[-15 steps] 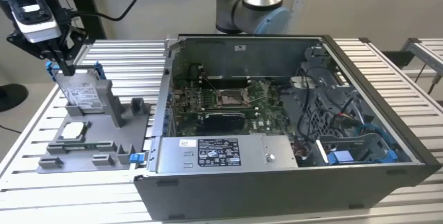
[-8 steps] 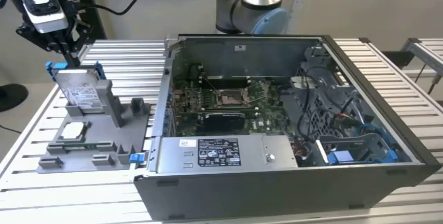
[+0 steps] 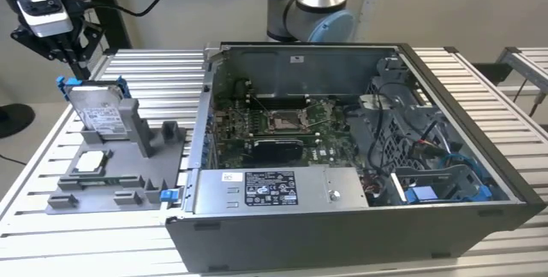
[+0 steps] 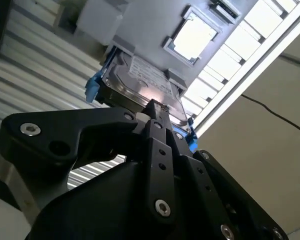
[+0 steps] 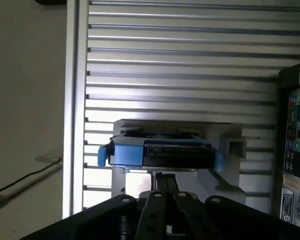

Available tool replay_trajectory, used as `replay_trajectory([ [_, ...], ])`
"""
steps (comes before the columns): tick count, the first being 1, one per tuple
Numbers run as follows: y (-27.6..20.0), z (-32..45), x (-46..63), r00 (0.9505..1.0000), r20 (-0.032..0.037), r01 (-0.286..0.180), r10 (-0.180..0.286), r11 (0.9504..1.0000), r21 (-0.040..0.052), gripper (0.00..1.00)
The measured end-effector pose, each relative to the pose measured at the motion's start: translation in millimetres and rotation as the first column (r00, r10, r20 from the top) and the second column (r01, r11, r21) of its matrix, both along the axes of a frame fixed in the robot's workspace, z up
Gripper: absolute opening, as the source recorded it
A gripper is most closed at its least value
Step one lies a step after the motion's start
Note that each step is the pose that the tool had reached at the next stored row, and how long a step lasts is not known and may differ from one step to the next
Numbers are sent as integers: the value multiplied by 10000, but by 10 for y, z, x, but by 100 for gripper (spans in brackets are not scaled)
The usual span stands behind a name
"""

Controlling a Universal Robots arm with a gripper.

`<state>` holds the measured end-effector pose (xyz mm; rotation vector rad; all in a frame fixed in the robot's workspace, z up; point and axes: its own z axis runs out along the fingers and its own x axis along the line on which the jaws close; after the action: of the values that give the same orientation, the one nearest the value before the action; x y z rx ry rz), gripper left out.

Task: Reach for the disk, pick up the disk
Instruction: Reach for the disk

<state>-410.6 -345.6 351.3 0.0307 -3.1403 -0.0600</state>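
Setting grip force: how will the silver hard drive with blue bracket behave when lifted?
The silver metal hard drive looks rigid, probably heavy for its size. Its smooth face may slip. Standing tilted in the grey plastic holder, it might tip if nudged.

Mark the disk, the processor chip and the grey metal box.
disk [image 3: 100,114], exterior view, labelled face.
processor chip [image 3: 92,159], exterior view, top surface.
grey metal box [image 3: 276,189], exterior view, its label.

Black hand [image 4: 157,112], silver-and-blue arm [image 3: 321,1]
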Motion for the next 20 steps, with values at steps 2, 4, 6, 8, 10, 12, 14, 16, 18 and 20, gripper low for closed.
replay_trajectory([
  [2, 39, -4, -52, 10000, 0, -3, 3, 10000, 1, 0],
  [4, 54, -7, -107, 10000, 0, -9, 9, 10000, 0, 0],
  [6, 69, -10, -165, 10000, 0, -16, 16, 10000, 0, 0],
  [8, 80, -13, -209, 10000, 1, -21, 21, 10000, 0, 0],
  [10, 87, -14, -238, 10000, 4, -26, 26, 10000, 0, 0],
  [12, 88, -15, -243, 10000, 6, -30, 30, 10000, 0, 0],
  [14, 88, -15, -243, 10000, 7, -32, 32, 10000, 0, 0],
  [16, 88, -15, -243, 10000, 6, -33, 33, 10000, 0, 0],
  [18, 88, -15, -243, 10000, 7, -33, 33, 10000, 0, 0],
  [20, 89, -15, -243, 10000, 7, -34, 34, 10000, 1, 0],
])
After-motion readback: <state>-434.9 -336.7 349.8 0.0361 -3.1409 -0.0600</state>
